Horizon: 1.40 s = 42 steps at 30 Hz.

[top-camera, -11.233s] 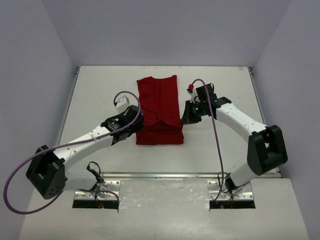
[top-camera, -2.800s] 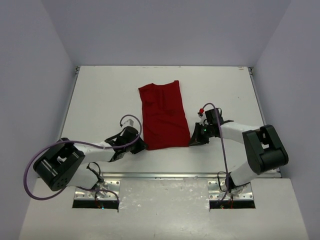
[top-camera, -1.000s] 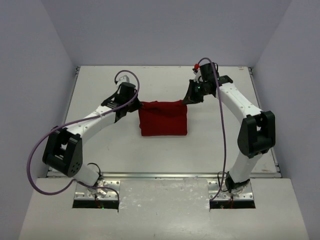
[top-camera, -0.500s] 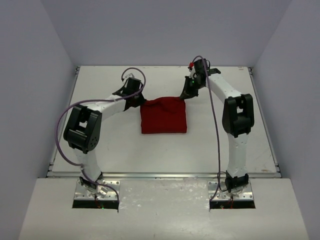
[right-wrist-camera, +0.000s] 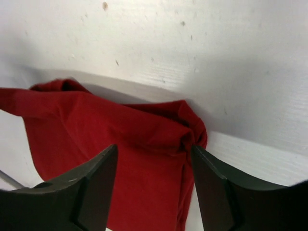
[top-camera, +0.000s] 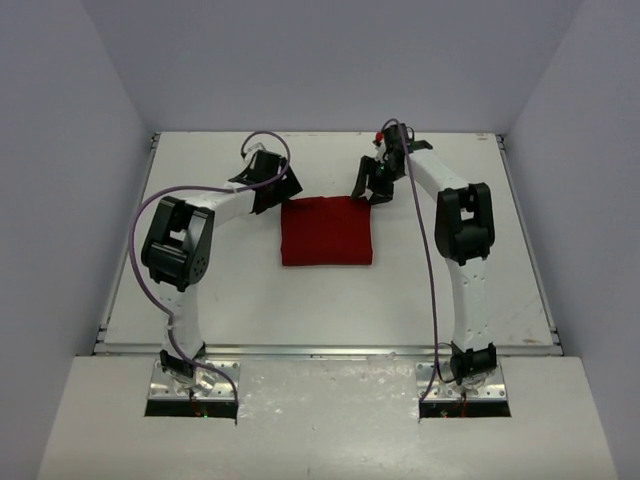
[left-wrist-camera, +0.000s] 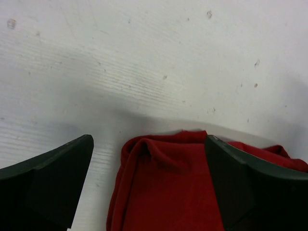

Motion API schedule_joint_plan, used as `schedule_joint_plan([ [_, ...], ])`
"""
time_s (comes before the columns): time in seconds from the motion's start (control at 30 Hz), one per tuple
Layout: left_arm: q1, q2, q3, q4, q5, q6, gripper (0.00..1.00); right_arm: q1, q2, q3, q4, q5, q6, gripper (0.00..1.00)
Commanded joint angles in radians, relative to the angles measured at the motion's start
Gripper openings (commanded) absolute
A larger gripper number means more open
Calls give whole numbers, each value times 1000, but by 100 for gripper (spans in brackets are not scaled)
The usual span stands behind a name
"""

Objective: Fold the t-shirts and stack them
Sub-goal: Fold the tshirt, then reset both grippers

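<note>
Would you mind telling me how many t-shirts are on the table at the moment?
1. A folded red t-shirt lies mid-table, its far edge between the left gripper and right gripper. No other shows; one could be hidden beneath it.

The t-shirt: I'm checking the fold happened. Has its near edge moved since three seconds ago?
Yes. On the t-shirt, the near edge now lies farther from the near rim of the table, toward the back wall.

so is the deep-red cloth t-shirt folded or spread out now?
Folded: the plain deep-red cloth t-shirt lies flat as a compact, near-square block, with no sleeves showing.
</note>
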Motion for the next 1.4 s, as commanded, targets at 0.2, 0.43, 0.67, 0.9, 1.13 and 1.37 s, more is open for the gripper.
schedule_joint_plan([
  [0.2,-66,-244,-19,41,-231,85,100,-10,-123,112,104,22,-38,99],
  [0.43,-159,-341,-285,235,-73,87,29,10,-309,-448,550,-310,15,69],
  [0.67,-80,-1,-19,41,52,76,0,7,-113,-315,562,-373,68,1],
  [0.9,-50,66,18,144,24,77,0,-28,24,-191,542,-324,94,1],
  [1.13,-13,201,129,128,47,78,0,-51,67,-209,592,-373,154,2],
  [1.37,35,196,121,42,16,44,0,-123,44,-304,670,-434,218,8],
])
